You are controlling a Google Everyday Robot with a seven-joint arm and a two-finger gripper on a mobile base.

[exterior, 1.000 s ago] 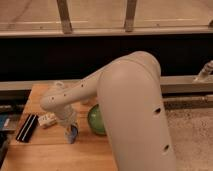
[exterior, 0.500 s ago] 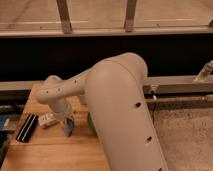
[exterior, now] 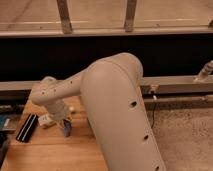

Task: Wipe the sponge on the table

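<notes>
Gripper (exterior: pixel 65 125): low over the left part of the light brown wooden plank table (exterior: pixel 55 152) | fingers pinched the small light-blue soft sponge (exterior: pixel 67 131) | black rectangular bar (exterior: pixel 27 128) lay further left

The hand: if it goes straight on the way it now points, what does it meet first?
The hand points down, shut on the sponge. Going straight on, it would probably press the sponge onto the table right below. Nothing else seems to lie in that line, though depth is unclear.
</notes>
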